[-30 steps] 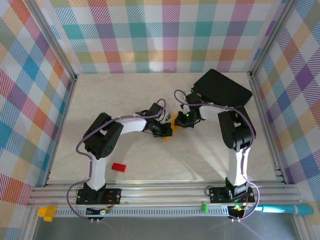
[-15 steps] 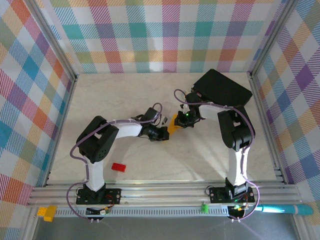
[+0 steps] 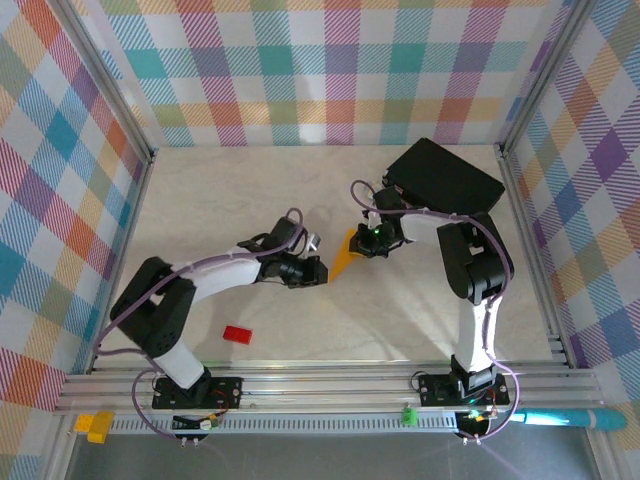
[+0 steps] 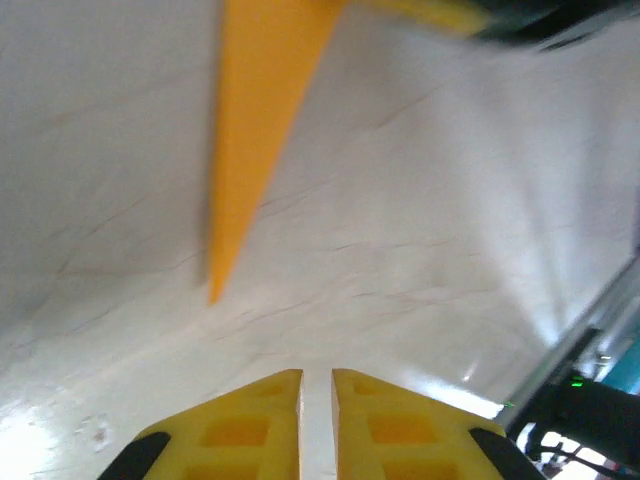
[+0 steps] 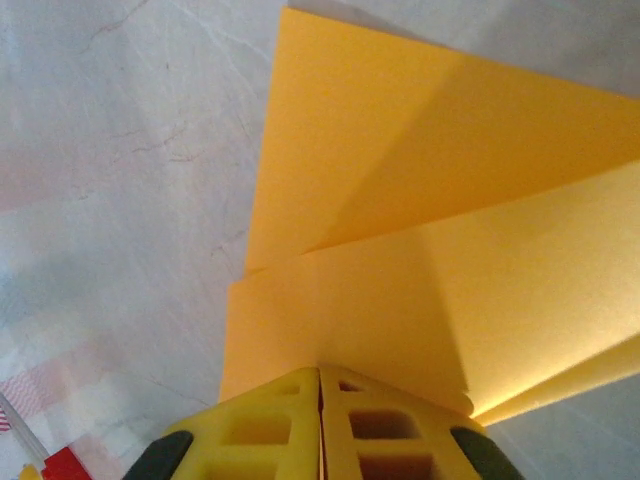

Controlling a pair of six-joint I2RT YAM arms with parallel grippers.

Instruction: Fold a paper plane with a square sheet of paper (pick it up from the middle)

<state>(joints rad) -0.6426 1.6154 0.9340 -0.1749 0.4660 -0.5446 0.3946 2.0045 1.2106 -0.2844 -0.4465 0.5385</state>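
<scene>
1. Orange-yellow folded paper [image 3: 343, 259] sits mid-worktop [image 3: 230, 200] between the two tools. It is already a narrow dart, with its point towards the near left.
2. From the right wrist, its wide end [image 5: 420, 260] shows several overlapping layers with diagonal creases. The right tool [image 5: 320, 378] is clamped on it, pads pressed together with the paper pinched between.
3. The left tool [image 4: 316, 378] is just short of the paper's tip [image 4: 255, 120] and apart from it. Its jaws are parted by a thin slit and hold nothing.
4. Judging by the shape, most folds look done. Any last wing crease and setting the plane down appear to remain.
5. Whether the tip rests on the worktop I cannot tell.
6. Neither the red block [image 3: 237, 334], near left, nor the black box [image 3: 445, 175], far right, is involved.
</scene>
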